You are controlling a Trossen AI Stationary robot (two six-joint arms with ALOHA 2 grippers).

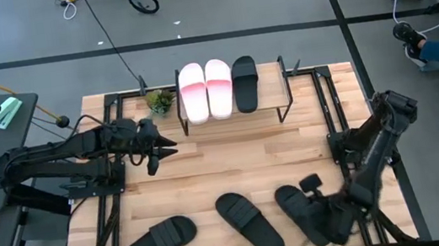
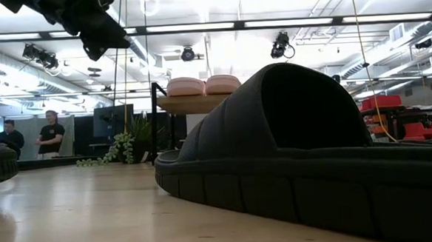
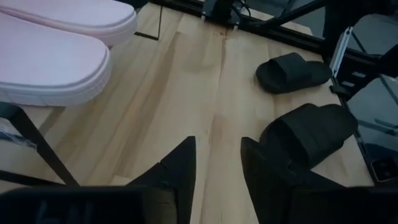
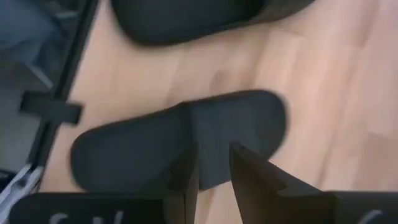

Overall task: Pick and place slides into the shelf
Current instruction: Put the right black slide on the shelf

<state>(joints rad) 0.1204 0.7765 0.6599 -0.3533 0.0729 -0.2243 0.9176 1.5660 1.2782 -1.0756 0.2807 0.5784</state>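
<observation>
The shelf (image 1: pixel 277 108) stood at the far middle of the table (image 1: pixel 234 168), carrying three slides side by side on its plank top: two pale pink slides (image 1: pixel 206 90) and one black slide (image 1: pixel 245 84) to their right in the high view. The other three black slides lay on the near part of the table: one at near left (image 1: pixel 157 241), one near the centre (image 1: pixel 249 224), and one at near right (image 1: pixel 300 208), this last directly under the right arm. The right gripper (image 4: pixel 212 163) was over that near-right slide (image 4: pixel 177 144); the right wrist view showed its fingers only a narrow gap apart, poised above the strap, with nothing gripped between them. Whether the fingertips touched the strap could not be told. The left gripper (image 3: pixel 217 160) hung over the table to the left of the shelf, fingers slightly parted and empty; its wrist view showed the pink slides' soles (image 3: pixel 56 50) on the shelf and two black slides (image 3: pixel 305 99) beyond. In the low view the centre black slide (image 2: pixel 292 154) filled the foreground. A small potted plant (image 1: pixel 159 102) sat beside the shelf's left end. Two people (image 2: pixel 31 136) stood in the room beyond.
</observation>
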